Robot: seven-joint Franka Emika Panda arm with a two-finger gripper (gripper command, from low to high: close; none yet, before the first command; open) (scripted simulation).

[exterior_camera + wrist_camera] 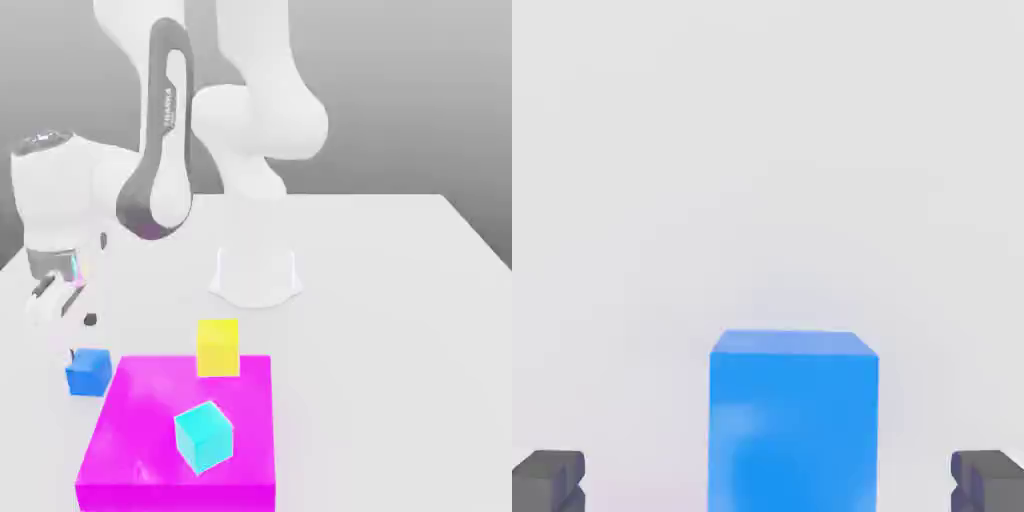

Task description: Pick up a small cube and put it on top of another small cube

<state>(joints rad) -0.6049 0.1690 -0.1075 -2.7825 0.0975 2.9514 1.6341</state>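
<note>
The blue cube [793, 420] sits right under my hand camera, square between my two dark fingertips [548, 480], which stand wide apart on either side of it without touching it. My pincer [62, 300] is spread as far as it goes and holds nothing. Seen from the exterior view, my pincer hangs above the white table [400, 300], pointing down, and the blue cube [88, 371] rests on the table just below it, a little toward the exterior view's right.

Beside the blue cube, toward the exterior view's right, lies the big flat magenta block [160, 430]; the two are close, though I cannot tell whether they touch. On top of the magenta block sits a light cyan cube [204, 436], turned at an angle to the block's edges. The yellow block [218, 347] stands upright at the magenta block's far edge; I cannot tell whether it rests on it or on the table behind it. My white arm's base [256, 275] stands farther back on the table.
</note>
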